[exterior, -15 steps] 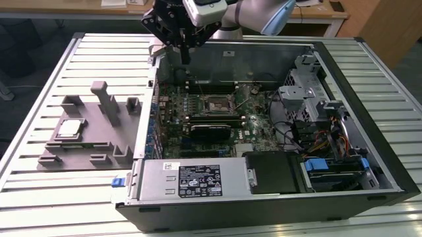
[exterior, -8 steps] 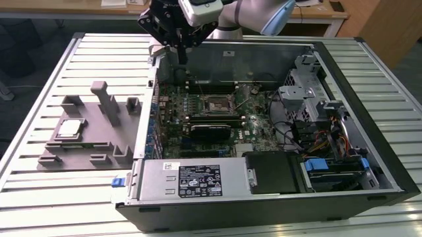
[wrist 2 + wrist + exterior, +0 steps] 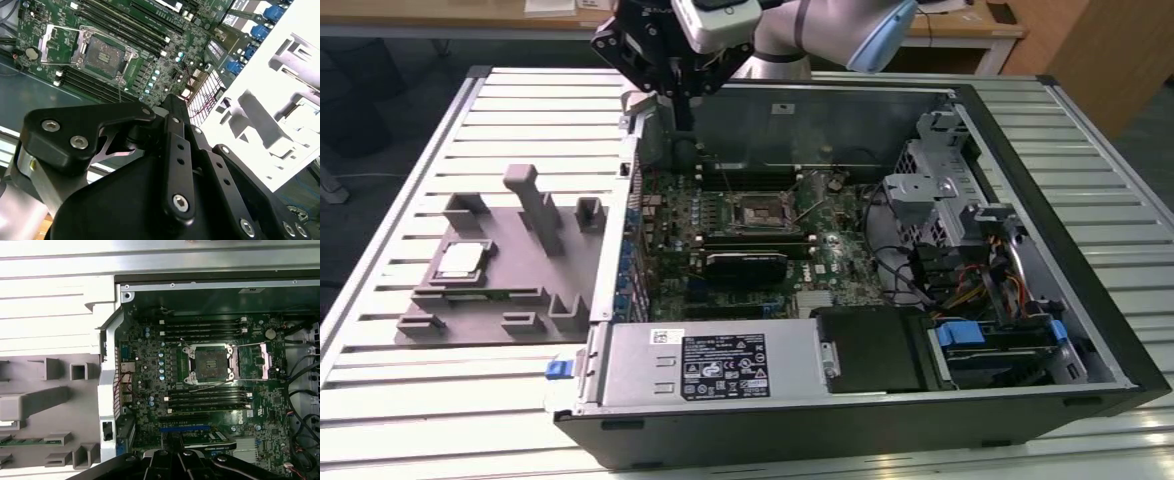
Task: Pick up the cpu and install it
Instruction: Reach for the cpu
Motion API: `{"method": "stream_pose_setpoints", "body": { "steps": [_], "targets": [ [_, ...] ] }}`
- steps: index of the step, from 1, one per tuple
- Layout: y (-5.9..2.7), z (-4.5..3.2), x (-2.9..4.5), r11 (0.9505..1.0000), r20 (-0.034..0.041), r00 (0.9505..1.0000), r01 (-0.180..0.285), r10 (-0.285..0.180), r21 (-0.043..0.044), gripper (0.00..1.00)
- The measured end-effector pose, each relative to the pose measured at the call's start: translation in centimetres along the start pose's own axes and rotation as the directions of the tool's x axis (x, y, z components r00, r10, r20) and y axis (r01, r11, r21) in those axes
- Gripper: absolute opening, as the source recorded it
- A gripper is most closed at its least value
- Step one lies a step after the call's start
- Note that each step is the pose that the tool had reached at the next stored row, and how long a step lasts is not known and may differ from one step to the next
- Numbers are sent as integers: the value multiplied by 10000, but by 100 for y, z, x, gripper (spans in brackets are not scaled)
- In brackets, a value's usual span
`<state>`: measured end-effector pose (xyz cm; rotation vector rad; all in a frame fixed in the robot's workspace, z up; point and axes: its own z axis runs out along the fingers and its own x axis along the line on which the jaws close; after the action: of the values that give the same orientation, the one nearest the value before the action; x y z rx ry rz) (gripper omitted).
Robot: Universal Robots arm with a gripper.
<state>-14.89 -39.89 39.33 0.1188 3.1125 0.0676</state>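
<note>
We see the small flat square cpu with its silvery metal top (image 3: 460, 260) lying in the grey plastic fixture block (image 3: 520, 300) on the white slatted desk (image 3: 400, 130). It sits just outside the open black computer case (image 3: 854, 425), on the exterior view's left of it. The black tool (image 3: 682, 118) hangs over the case's far edge, well apart from the cpu, its jaws drawn together with nothing between them. Inside the case, the square black socket (image 3: 212, 363) on the green motherboard (image 3: 150, 405) shows its contact field, its metal retaining frame (image 3: 255, 360) folded aside.
</note>
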Motion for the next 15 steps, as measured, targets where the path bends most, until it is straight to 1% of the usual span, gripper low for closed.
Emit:
{"method": "stream_pose_setpoints", "body": {
  "steps": [15],
  "targets": [
    [-8, -3, 103, 10000, 1, 10000, -2, 2, 0, 11]
  ]
}}
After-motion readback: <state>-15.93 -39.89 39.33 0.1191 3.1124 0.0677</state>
